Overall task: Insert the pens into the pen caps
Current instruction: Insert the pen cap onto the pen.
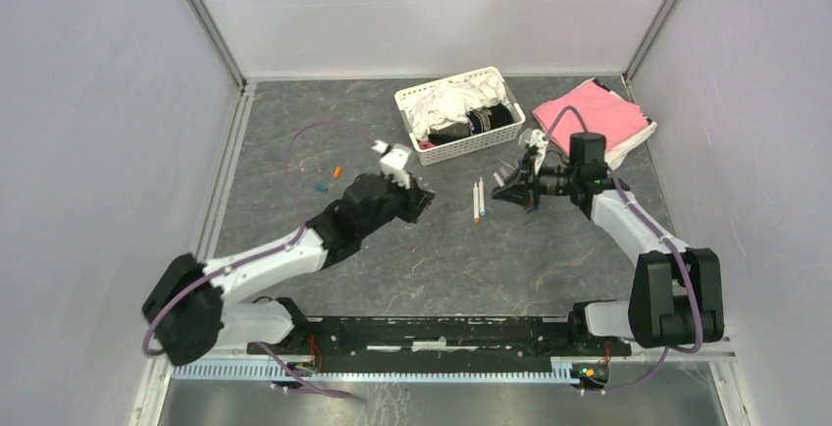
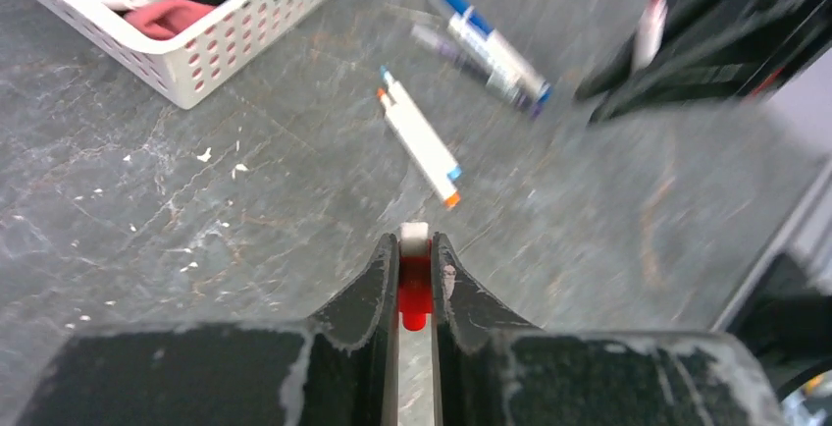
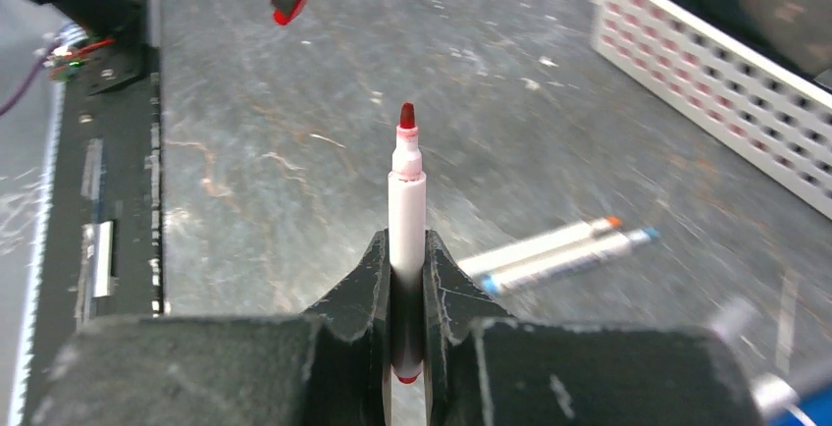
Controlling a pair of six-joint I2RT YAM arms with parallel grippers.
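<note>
Left claw [image 2: 416, 247] closed tight on red pen cap [image 2: 415, 293], right claw [image 3: 407, 249] on uncapped red-tipped pen [image 3: 407, 190]; two pens [image 1: 478, 200] lie on desk [image 1: 442, 259] between.

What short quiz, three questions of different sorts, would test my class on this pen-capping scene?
1. True or false: the right gripper holds a red-tipped pen whose tip is bare.
2. Multiple choice: what is the left gripper clamped on? A) a blue cap B) a red cap C) nothing
3. Short answer: what colours are the tips of the paired pens lying side by side on the table?

Key: 1 true; 2 B; 3 orange and blue.
</note>
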